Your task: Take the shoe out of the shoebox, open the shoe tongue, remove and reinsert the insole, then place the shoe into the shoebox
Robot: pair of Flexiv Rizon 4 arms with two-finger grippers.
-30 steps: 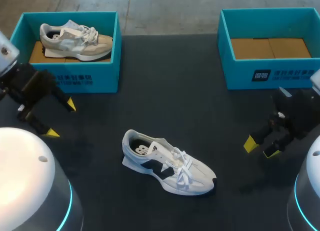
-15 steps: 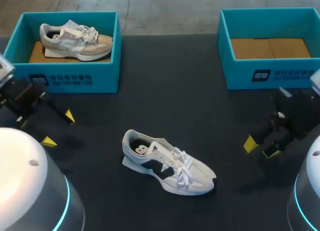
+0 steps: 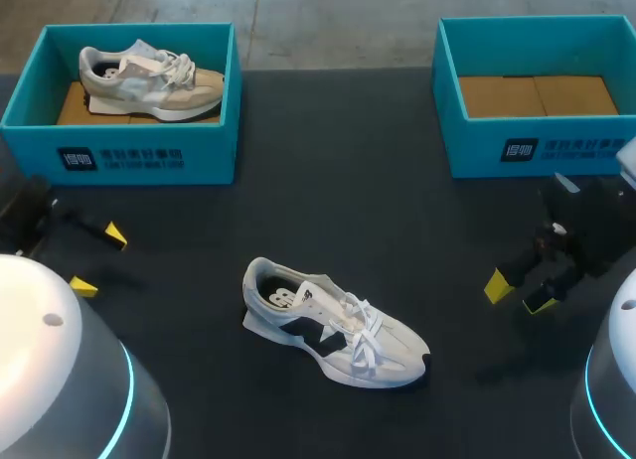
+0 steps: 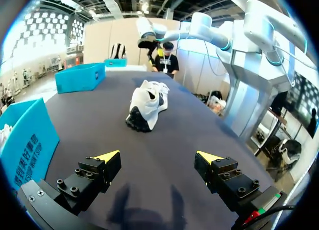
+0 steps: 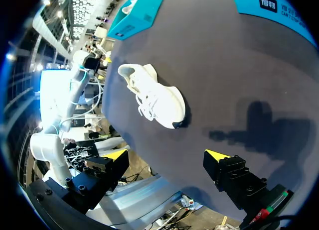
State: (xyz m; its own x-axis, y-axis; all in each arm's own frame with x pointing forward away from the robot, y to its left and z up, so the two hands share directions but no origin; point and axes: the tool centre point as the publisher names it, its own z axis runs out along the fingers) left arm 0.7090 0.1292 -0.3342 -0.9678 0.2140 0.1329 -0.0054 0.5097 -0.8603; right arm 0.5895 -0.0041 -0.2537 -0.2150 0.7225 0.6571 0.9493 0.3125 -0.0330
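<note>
The dark tabletop [image 3: 328, 181] fills the head view. Low in the middle of the frame, a white shoe [image 3: 333, 323] with black side panels rests on its sole. It is laced, with its toe toward the lower right and its heel toward the left. At the upper left stands an open teal shoebox [image 3: 149, 161] holding a beige shoe [image 3: 149, 79]. At the upper right, a second shoebox [image 3: 537, 146] shows a brown cardboard floor. The left end effector [image 3: 99, 260] sits at the frame's left edge, just below the teal shoebox, with its fingers spread and grasping nothing. The right end effector [image 3: 519, 294] sits near the right edge, below the second shoebox, and is likewise released. Both are well apart from the white shoe. In each wrist view the white shoe lies ahead of the spread yellow tips, with bare tabletop between them.
</note>
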